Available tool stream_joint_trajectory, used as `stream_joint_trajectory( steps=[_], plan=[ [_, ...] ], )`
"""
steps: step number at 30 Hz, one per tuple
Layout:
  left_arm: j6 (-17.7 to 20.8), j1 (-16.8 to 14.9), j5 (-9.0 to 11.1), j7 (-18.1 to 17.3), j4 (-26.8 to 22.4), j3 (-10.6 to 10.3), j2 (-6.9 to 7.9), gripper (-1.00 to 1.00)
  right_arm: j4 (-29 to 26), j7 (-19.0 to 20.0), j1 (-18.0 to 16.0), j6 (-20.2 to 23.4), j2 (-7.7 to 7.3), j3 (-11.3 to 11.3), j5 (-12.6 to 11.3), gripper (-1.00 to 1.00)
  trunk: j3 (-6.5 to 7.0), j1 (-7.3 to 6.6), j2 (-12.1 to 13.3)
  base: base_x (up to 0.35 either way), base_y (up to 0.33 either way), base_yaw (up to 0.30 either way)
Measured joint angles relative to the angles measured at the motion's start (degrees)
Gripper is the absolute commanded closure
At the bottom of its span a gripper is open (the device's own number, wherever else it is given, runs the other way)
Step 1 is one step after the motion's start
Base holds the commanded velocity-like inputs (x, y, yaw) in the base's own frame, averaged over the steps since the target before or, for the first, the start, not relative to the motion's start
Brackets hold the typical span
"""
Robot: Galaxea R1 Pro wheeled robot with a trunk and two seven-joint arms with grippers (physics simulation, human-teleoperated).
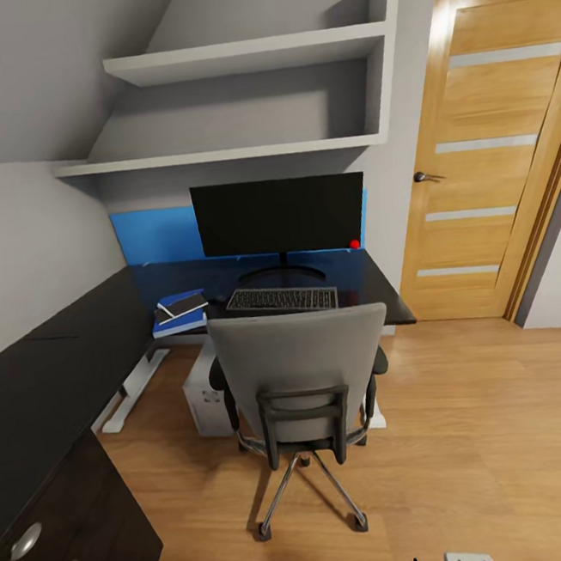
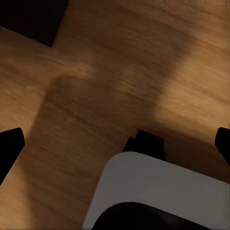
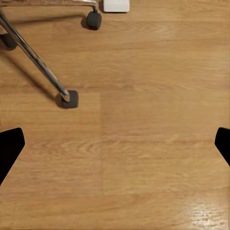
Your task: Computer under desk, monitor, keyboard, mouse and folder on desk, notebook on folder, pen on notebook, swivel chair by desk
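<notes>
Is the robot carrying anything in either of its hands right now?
No. The left gripper and right gripper both have their fingers spread wide; nothing is held.

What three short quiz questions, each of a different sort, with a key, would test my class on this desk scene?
1. True or false: the keyboard lies in front of the monitor.
2. The swivel chair stands: A) facing the door, B) pulled up to the desk, C) tipped over.
3. Fill in: the notebook rests on the blue ____.

Key: 1 true; 2 B; 3 folder.
</notes>
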Motion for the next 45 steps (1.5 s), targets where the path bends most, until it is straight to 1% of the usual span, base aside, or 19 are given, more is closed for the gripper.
stream_joint_trajectory(
  steps=[6, 8, 12, 14, 16, 20, 25, 30, 33, 36, 40, 42, 45],
  plan=[
    [-0.1, 0.0, 0.0, -0.1, 0.0, 0.0, 0.07, -1.0, 0.0, 0.0, 0.0, 0.0, 0.03, 0.0, 0.0, -1.0, 1.08, -1.32, 2.4, 0.0, 0.0, 0.0],
    [-0.2, 0.0, 0.0, -0.1, -0.1, 0.0, 0.35, -1.0, 0.0, 0.0, 0.0, 0.0, 0.05, 0.0, 0.0, -1.0, 1.44, -1.76, 3.2, 0.0, 0.0, 0.0],
    [-0.2, 0.0, 0.0, -0.1, -0.4, 0.1, 1.45, -1.0, 0.0, 0.0, 0.0, 0.0, 0.03, 0.0, 0.0, -1.0, 2.16, -2.64, 4.8, 0.0, 0.0, 0.0],
    [-0.2, 0.0, 0.0, -0.2, -0.6, 0.1, 1.69, -1.0, 0.0, 0.0, 0.0, 0.0, 0.04, 0.0, 0.0, -1.0, 2.51, -3.08, 5.6, 0.0, 0.0, 0.0],
    [-0.2, 0.0, 0.0, -0.7, -0.7, 0.1, 1.86, -1.0, 0.0, 0.0, 0.0, 0.0, 0.04, 0.0, 0.0, -1.0, 2.87, -3.51, 6.4, 0.0, 0.0, 0.0],
    [-0.1, 0.0, 0.0, -2.9, -0.7, 0.1, 2.12, -1.0, 0.0, 0.0, 0.0, 0.0, 0.03, 0.0, 0.0, -1.0, 3.59, -4.39, 8.0, 0.0, 0.0, 0.0],
    [-0.1, 0.0, 0.1, -4.0, -0.7, 0.2, 2.54, -1.0, 0.0, 0.0, 0.0, 0.0, 0.05, 0.0, 0.0, -1.0, 4.49, -5.49, 10.0, 0.0, 0.0, 0.0],
    [-0.1, 0.0, 0.2, -4.9, -0.6, 0.3, 4.32, -1.0, 0.0, 0.0, 0.0, 0.0, 0.0, 0.0, 0.0, -1.0, 5.39, -6.59, 12.0, 0.0, 0.0, 0.0],
    [-0.1, 0.0, 0.4, -5.1, -0.5, 0.3, 4.81, -1.0, 0.0, 0.0, 0.0, 0.0, 0.02, 0.0, 0.0, -1.0, 5.93, -7.25, 13.2, 0.0, 0.0, 0.0],
    [0.0, 0.0, 1.0, -5.2, -0.3, 0.3, 5.11, -1.0, 0.0, 0.0, 0.0, 0.0, 0.02, 0.0, 0.0, -1.0, 5.93, -7.26, 13.3, 0.0, 0.0, 0.0],
    [0.1, 0.0, 1.7, -5.2, -0.1, 0.3, 5.44, -1.0, 0.0, 0.0, 0.0, 0.0, 0.03, 0.0, 0.0, -1.0, 6.64, -8.13, 14.8, 0.0, 0.0, 0.0],
    [0.1, 0.0, 1.8, -5.2, 0.0, 0.3, 6.04, -1.0, 0.0, 0.0, 0.0, 0.0, 0.03, 0.0, 0.0, -1.0, 7.0, -8.57, 15.6, 0.0, 0.0, 0.0],
    [0.2, 0.0, 1.9, -5.2, 0.0, 0.3, 6.55, -1.0, 0.0, 0.0, 0.0, 0.0, 0.02, 0.0, 0.0, -1.0, 7.54, -9.23, 16.8, 0.0, 0.0, 0.0]
  ],
)
